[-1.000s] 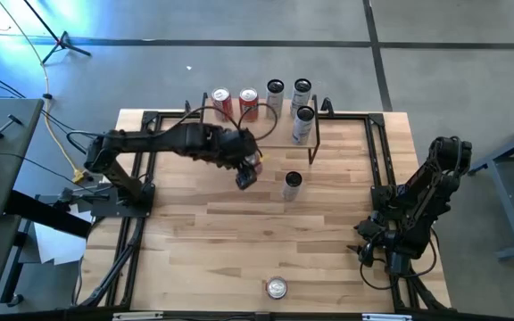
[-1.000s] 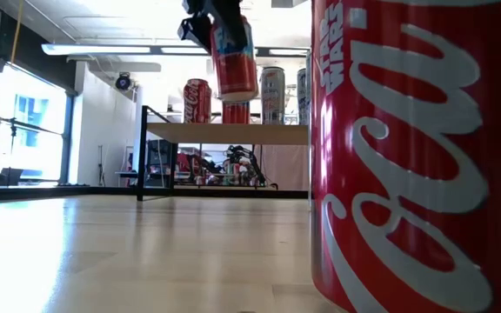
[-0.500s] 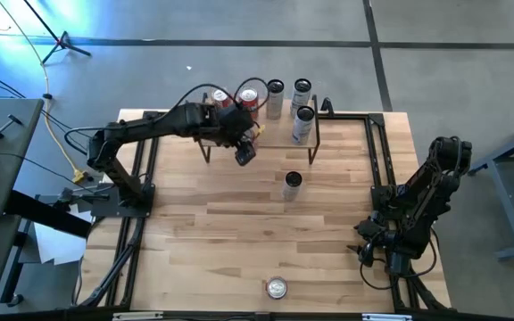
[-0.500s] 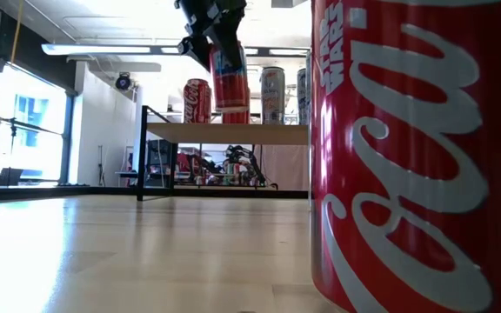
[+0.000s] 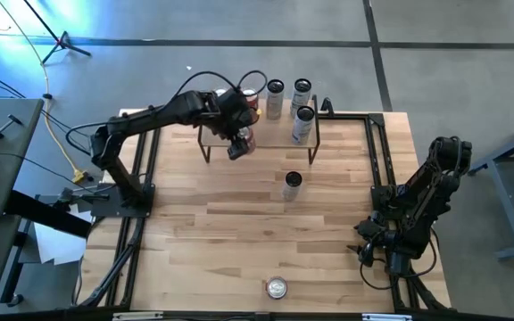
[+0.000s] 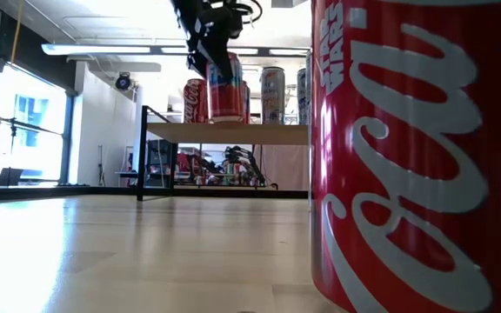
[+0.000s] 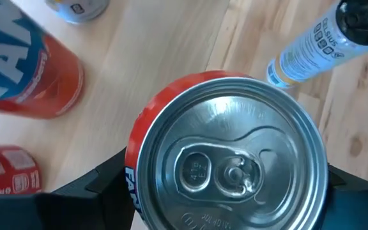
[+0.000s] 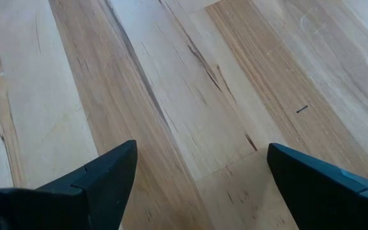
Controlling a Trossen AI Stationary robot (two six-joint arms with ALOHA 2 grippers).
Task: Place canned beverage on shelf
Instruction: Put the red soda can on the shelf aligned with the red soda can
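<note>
— Orange can [image 6: 225, 87] with blue letters, where is it compared with the shelf [image 5: 275, 132]?

— It is upright over the left part of the shelf, near the front edge. The low view shows its base very close to the wood plank. I cannot tell if it touches.

— What holds it?

— The left pincer [image 5: 237, 145]. It grips the can from above, one dark finger on each side. In the left wrist view the silver lid with the pull tab fills the middle.

— What more stands on the shelf?

— A red can [image 6: 197, 100] stands behind the orange one, toward the shelf's left end. Two silver cans [image 5: 275, 89] are at the back, to the right of the middle. One tall slim can [image 5: 303, 120] is near the right end.

— And off the shelf?

— One slim can [image 5: 293, 183] stands on the surface [image 5: 212, 241] just in front of the shelf, right of its middle. A red cola can [image 5: 277, 287] stands well apart from the shelf, at the opposite edge of the surface. It is so near the low camera that it fills the right side of that view.

— The other arm?

— The right pincer [image 8: 197, 185] waits well apart from the shelf, at the right side of the surface. Its fingers are spread and hold nothing; only bare wood is under them.
</note>
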